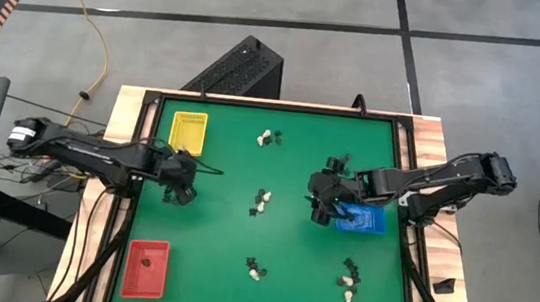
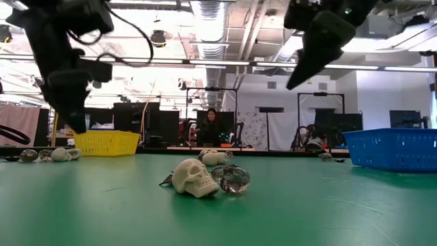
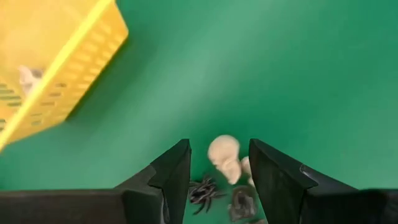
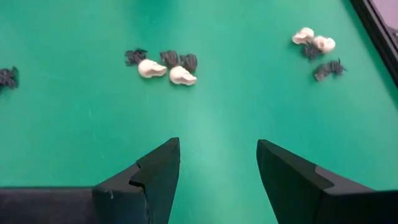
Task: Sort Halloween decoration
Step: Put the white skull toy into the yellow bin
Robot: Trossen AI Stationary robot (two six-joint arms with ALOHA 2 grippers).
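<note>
Overhead, table: green mat fills the middle of the high view.
Trays: yellow tray at the mat's upper left, red tray at lower left, blue tray at centre right.
Trinkets: small cream and black clusters at upper centre, centre, lower centre and lower right; in the low view a cream skull lies in the foreground.
Left gripper: left of centre on the mat, below the yellow tray; jaws parted, nothing between them; its wrist view shows a skull and black pieces on the mat beyond the fingers.
Right gripper: right of centre, at the blue tray's left edge; jaws spread wide, grasping nothing.
</note>
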